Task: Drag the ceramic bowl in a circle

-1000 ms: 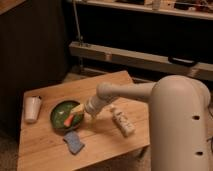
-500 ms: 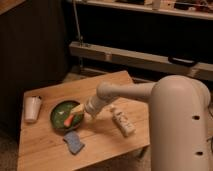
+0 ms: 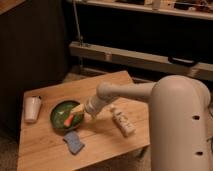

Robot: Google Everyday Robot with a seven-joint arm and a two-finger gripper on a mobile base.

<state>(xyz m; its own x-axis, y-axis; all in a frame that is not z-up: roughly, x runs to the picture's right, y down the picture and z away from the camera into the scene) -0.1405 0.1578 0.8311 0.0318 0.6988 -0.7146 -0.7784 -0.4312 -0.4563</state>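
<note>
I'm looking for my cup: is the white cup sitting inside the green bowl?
No, the white cup stands on the table beside the ceramic bowl, not touching it; the gripper is at the bowl.

Green bowl (image 3: 58,113) upright on the table (image 3: 105,136).
Shallow, round and plate-like, glazed green with a darker rim, it sits flat on the left half of the tabletop. The gripper (image 3: 73,114) reaches down into its right side from the right.
</note>
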